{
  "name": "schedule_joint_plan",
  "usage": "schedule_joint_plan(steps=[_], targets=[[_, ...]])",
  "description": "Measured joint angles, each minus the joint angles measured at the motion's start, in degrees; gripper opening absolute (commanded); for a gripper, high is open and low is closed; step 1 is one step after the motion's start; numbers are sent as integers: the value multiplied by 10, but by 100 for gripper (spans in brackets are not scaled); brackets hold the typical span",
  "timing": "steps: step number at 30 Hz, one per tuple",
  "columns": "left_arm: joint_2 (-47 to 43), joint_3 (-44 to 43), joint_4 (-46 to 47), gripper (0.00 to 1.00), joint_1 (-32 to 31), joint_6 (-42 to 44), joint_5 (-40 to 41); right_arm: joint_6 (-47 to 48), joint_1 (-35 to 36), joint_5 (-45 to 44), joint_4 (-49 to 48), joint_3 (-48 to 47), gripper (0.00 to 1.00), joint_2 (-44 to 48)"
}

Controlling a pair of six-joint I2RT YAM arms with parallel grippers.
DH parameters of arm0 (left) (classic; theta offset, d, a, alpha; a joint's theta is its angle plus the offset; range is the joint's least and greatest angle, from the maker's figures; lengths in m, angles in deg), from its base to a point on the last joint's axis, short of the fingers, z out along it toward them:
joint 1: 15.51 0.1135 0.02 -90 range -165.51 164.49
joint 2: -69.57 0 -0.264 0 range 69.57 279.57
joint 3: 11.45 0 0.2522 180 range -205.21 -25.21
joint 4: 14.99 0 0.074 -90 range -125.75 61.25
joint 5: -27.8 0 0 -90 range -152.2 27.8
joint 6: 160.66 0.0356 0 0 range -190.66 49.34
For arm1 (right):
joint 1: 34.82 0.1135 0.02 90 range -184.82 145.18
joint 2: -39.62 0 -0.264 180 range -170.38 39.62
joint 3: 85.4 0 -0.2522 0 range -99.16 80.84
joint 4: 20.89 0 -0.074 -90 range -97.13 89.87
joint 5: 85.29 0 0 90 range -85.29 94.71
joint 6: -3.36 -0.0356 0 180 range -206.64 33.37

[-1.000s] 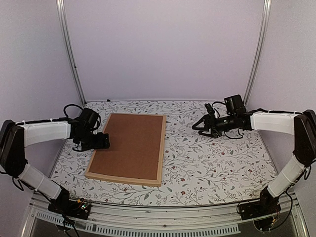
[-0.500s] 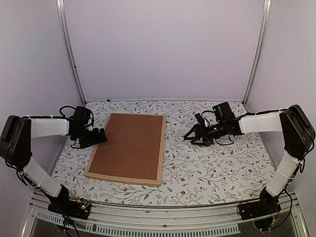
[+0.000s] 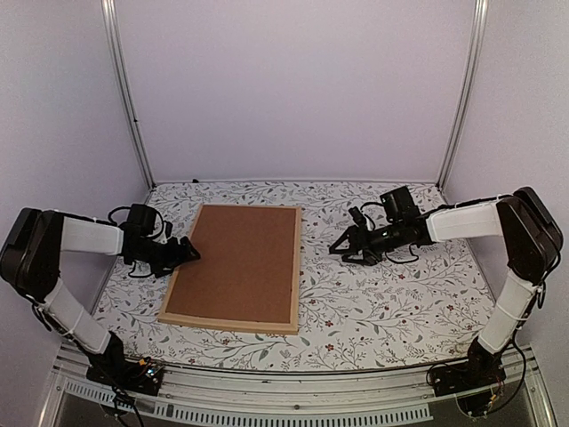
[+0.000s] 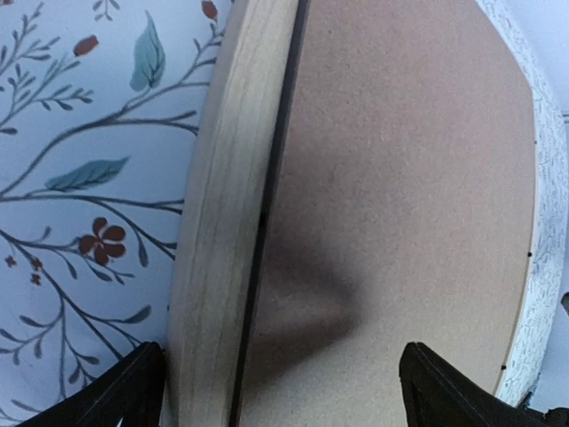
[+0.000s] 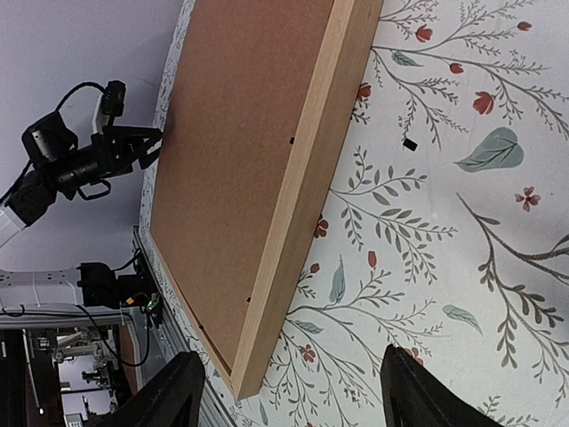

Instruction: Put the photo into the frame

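Pale wood frame [image 3: 297, 267] lies flat on the floral tablecloth [image 3: 391, 294], left of centre, with the brown backing board [image 3: 238, 262] facing up (filling its opening). The left gripper [image 3: 188, 253] sits at the frame's left rail, its 2 fingers [image 4: 133, 387] spread either side of it. The right gripper [image 3: 339, 249] hovers to the right of the frame, jaws apart.

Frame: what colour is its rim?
The frame is pale natural wood; right wrist view shows it best.

Both arms low and outstretched, left claw [image 3: 188, 252] and right claw [image 3: 338, 247] agape.
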Motion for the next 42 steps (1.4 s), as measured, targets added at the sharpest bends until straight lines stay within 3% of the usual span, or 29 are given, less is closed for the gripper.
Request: schedule_joint_plan(steps=[5, 10, 13, 18, 23, 29, 36, 42], targets=[[-48, 53, 27, 93, -53, -42, -6, 1, 0, -1, 0, -3, 72, -10], [-95, 95, 38, 92, -186, -112, -4, 10, -3, -17, 21, -18, 72, -12], [-83, 88, 55, 92, -264, -140, -14, 20, -14, -40, 40, -36, 72, -12], [-52, 27, 35, 95, -329, -144, -15, 45, -43, -110, 88, -65, 73, -4], [-62, -59, -32, 98, -332, -96, 68, 77, -53, -180, 136, -79, 73, 29], [-45, -167, -81, 99, -293, -2, 151, 95, -53, -194, 151, -76, 73, 43], [31, -211, -74, 99, -206, 85, 156, 100, -53, -185, 148, -51, 73, 50], [145, -287, -69, 99, -174, 137, 146, 101, -53, -171, 136, -34, 73, 53]])
